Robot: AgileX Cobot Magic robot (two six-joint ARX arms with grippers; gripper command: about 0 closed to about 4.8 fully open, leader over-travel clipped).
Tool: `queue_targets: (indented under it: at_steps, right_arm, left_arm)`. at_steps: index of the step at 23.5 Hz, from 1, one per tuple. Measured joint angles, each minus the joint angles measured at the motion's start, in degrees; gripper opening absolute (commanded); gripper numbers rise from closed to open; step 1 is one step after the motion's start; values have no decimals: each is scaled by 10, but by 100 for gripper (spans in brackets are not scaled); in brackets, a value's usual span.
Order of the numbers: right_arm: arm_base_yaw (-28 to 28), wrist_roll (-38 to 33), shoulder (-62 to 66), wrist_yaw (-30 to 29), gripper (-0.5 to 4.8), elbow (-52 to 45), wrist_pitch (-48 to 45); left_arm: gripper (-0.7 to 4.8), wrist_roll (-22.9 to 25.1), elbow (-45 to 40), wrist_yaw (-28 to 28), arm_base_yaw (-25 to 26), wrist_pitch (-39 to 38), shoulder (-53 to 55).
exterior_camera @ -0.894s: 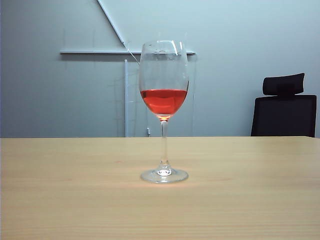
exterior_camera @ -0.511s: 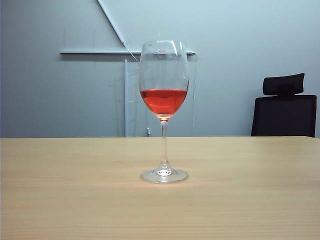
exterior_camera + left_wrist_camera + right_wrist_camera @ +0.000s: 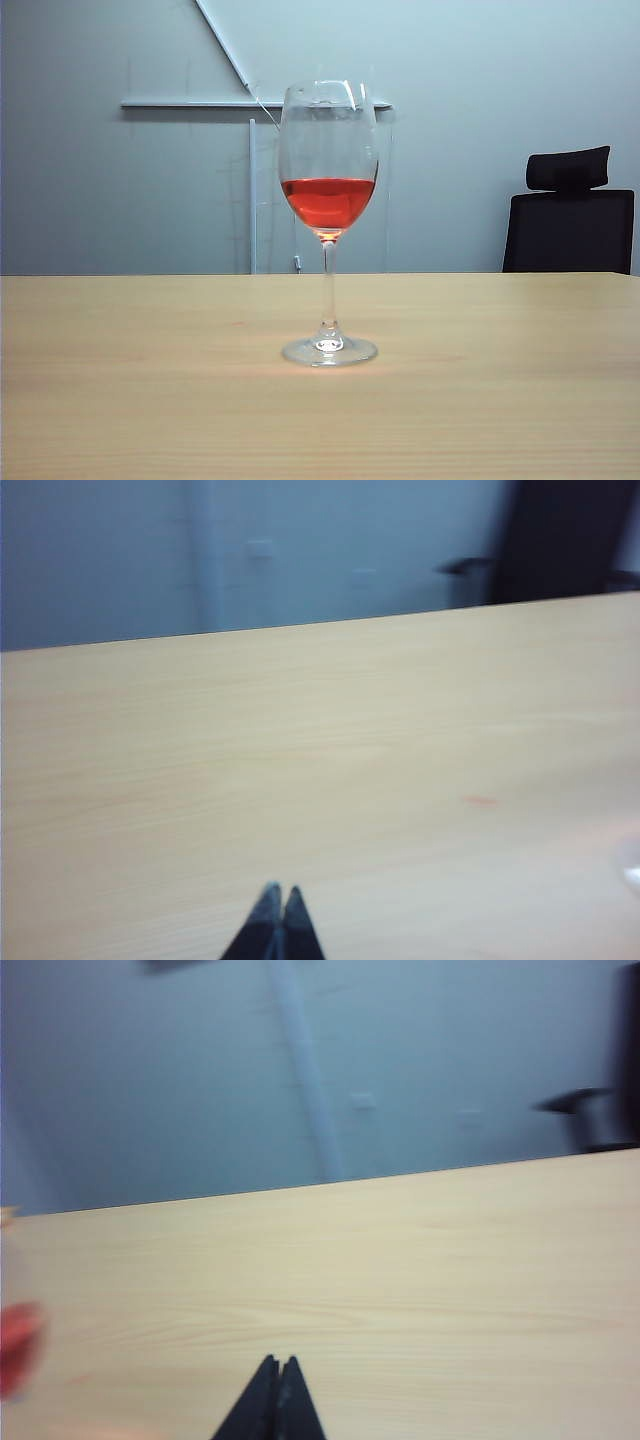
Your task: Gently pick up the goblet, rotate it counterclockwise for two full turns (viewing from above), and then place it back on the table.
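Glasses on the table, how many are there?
1. The goblet stands upright in the middle of the table, red liquid inside. Neither claw touches it; both hang shut over bare wood, to its sides.

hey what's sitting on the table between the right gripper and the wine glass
Nothing: in the right wrist view only bare table separates the shut right gripper from the glass at the frame's edge.

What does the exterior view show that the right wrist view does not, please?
Only the exterior view shows the whole goblet standing upright on its foot, with no gripper in sight. Only the right wrist view shows the right gripper, shut, well above bare wood, with the wine as a red blur at the picture's edge. Both show the table, wall and black chair.
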State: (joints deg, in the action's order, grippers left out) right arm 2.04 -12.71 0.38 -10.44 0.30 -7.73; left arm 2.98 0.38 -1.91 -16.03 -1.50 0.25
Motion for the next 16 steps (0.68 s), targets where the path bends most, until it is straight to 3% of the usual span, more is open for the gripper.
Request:
queue_targets:
  at_steps: [3, 4, 5, 7, 8, 9, 13, 16]
  right_arm:
    - [15, -22, 50, -46, 0, 24, -5]
    - [26, -21, 78, -46, 36, 42, -9]
    - [41, -8, 125, -49, 131, 64, -20]
    - [84, 31, 245, -57, 258, 105, -49]
    - [101, 47, 288, -68, 377, 115, -64]
    - [140, 82, 375, -86, 409, 133, -101]
    - [223, 148, 619, -94, 420, 190, -203]
    - [237, 143, 818, -131, 420, 198, -414]
  left_arm:
    - [-5, 0, 0, 3, -108, 0, 0]
    - [-5, 0, 0, 6, -134, 0, 0]
    - [-5, 0, 0, 6, -158, 0, 3]
    - [-5, 0, 0, 6, -183, 1, 8]
    - [-5, 0, 0, 6, -189, 2, 11]
    - [-5, 0, 0, 6, -196, -1, 12]
    - [-5, 0, 0, 6, -203, -7, 10]
    - [-5, 0, 0, 6, -202, -7, 10]
